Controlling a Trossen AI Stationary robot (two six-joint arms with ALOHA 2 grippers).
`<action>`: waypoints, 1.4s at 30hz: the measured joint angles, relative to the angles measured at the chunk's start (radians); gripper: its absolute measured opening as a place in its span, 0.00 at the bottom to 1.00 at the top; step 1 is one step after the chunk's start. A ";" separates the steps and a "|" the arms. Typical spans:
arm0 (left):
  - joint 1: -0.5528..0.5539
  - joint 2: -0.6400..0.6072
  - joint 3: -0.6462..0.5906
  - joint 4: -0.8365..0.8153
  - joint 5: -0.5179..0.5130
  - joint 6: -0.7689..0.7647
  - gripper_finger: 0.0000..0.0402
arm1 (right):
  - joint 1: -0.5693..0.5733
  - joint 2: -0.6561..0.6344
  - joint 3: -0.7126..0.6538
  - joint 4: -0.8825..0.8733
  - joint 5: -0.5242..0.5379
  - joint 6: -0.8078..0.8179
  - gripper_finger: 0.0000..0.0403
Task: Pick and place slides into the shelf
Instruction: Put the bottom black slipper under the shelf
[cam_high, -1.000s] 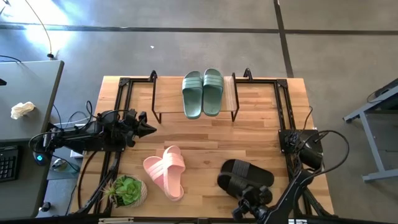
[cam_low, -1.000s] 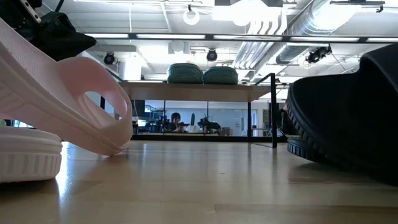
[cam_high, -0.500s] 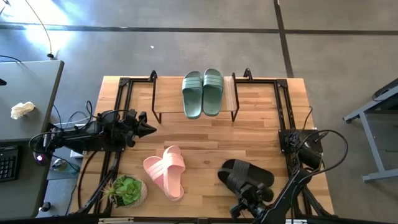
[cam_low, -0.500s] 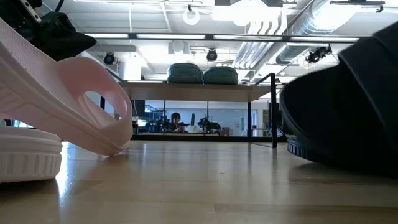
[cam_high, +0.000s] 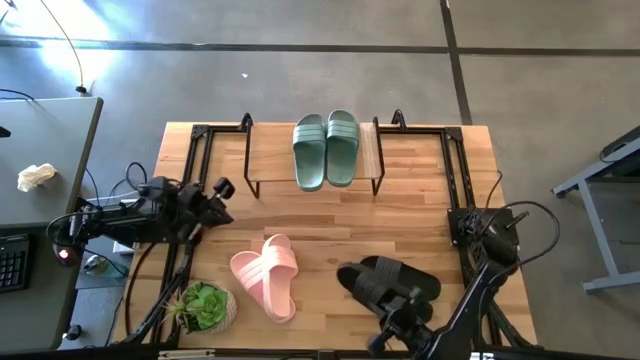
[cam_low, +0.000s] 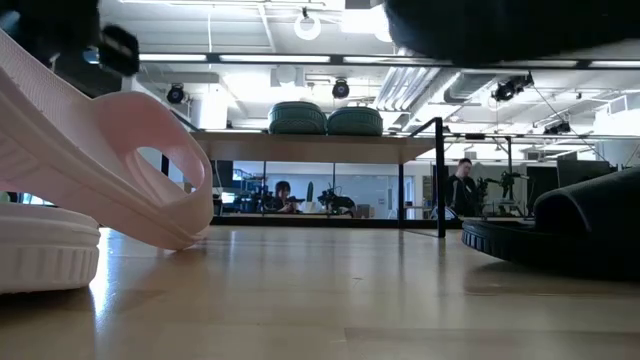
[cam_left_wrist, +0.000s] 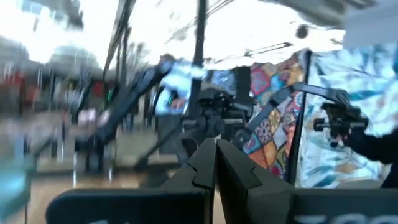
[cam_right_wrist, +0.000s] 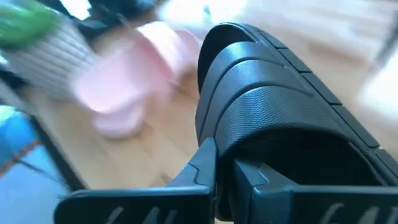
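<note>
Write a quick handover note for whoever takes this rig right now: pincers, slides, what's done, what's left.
Right pincer: shut on one black slide, lifting it at the table's near right; its mate lies on the table.
Left pincer: shut, empty, waiting at the table's left edge.
Done: green pair sits on the shelf.
Left: both black slides, and the pink pair stacked mid-table beside the potted plant.
</note>
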 joint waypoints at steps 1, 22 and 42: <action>0.000 0.000 0.000 0.031 0.003 0.021 0.01 | -0.010 -0.005 0.027 -0.001 0.017 -0.041 0.00; 0.000 0.385 0.380 -0.416 -0.160 -0.043 0.33 | -0.300 -0.009 0.194 0.015 0.133 -0.975 0.00; -0.001 0.827 0.522 -0.266 -0.049 0.075 0.45 | -0.454 -0.076 0.195 0.404 -0.094 -1.236 0.00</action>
